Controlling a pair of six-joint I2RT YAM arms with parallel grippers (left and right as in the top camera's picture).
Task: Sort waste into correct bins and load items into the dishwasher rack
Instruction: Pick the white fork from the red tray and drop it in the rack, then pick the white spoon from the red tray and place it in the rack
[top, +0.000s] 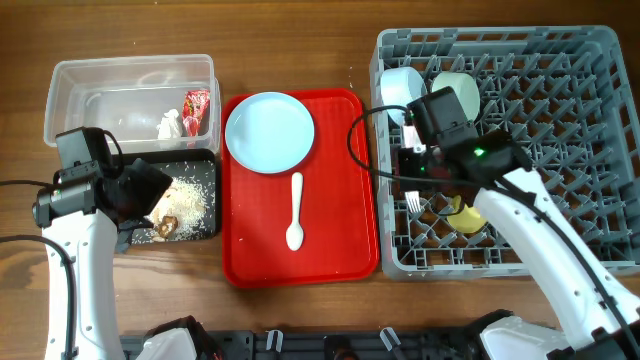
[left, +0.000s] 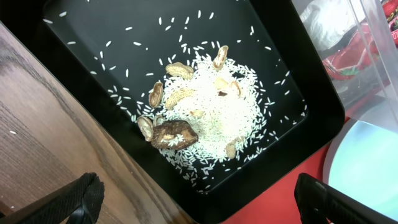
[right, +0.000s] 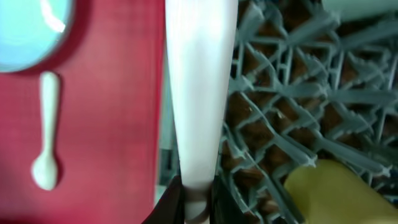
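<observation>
My right gripper (top: 412, 172) (right: 196, 205) is shut on the white fork's handle (right: 200, 93). Its tines (top: 413, 203) hang over the left edge of the grey dishwasher rack (top: 560, 120) (right: 292, 93). In the rack are a pale blue bowl (top: 400, 86), a pale green bowl (top: 458, 90) and a yellow cup (top: 466, 215) (right: 336, 193). My left gripper (top: 150, 192) (left: 199, 205) is open and empty over the near corner of the black tray (top: 205, 232) (left: 93, 37), which holds rice with brown bits (top: 185, 200) (left: 211, 112). The clear tub (top: 80, 85) holds the red wrapper (top: 196, 108) (left: 367, 50) and the white tissue (top: 169, 126) (left: 329, 18).
A large red tray (top: 340, 220) (left: 292, 199) (right: 112, 124) lies between the bins and the rack. On it are the pale blue plate (top: 270, 131) (left: 367, 162) (right: 31, 25) and the white spoon (top: 296, 212) (right: 46, 137). Bare wooden table (left: 50, 143) shows left of the black tray.
</observation>
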